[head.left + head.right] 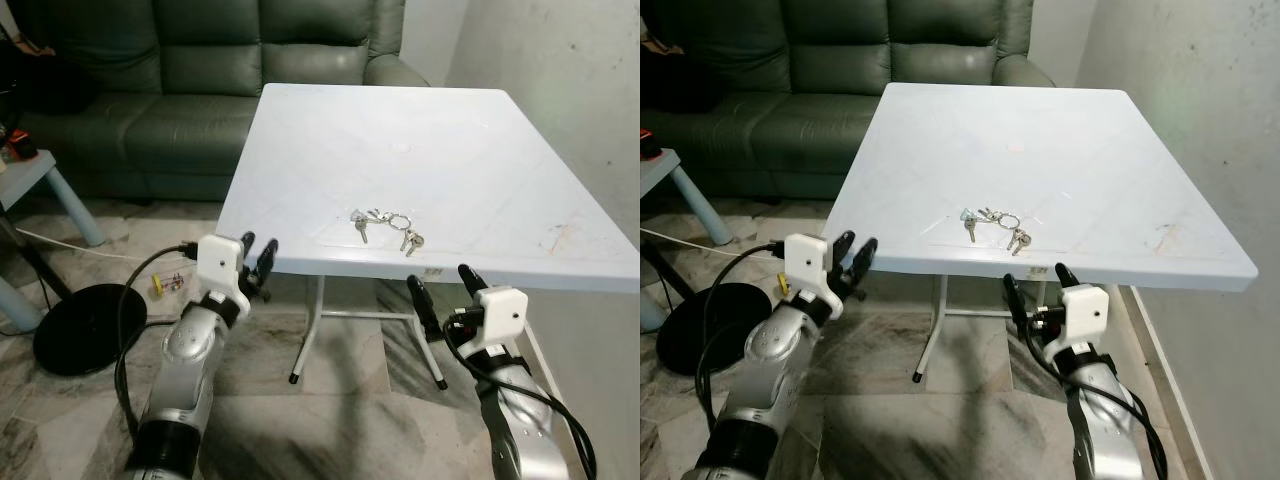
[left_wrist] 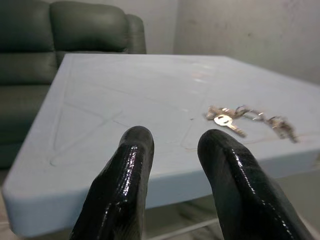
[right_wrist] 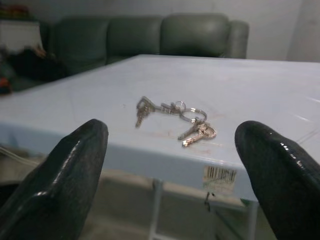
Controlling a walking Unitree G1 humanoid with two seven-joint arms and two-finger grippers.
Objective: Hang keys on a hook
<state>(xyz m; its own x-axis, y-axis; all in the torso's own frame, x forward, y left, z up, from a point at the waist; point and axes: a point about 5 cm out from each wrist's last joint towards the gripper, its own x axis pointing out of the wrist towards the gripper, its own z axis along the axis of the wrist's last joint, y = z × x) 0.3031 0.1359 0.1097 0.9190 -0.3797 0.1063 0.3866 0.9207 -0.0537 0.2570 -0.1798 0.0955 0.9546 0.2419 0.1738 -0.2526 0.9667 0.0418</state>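
Keys (image 1: pixel 386 226) lie flat near tabletop (image 1: pixel 470 140) front edge. Right pincer (image 1: pixel 441 290) spread wide, in front of edge, nearest: move it forward, then pinch the ring. Left pincer (image 1: pixel 259 262) slightly apart, empty.

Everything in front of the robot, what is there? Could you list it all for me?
Table: one, white, in front of the robot, beside the wall.
Keys: one bunch on rings, silver, lying on the table near its front edge.
Sofa: one, grey-green, behind the table.
Side table: one, pale blue, at the far left.
Round base: one, black, on the floor at the left.
Cable: one, black, running along the left arm to its gripper.
Wall: light, marked, on the right.
Left gripper: black fingers, open, just in front of the table's front left edge.
Right gripper: black fingers, wide open, in front of the front edge, a little above tabletop height.
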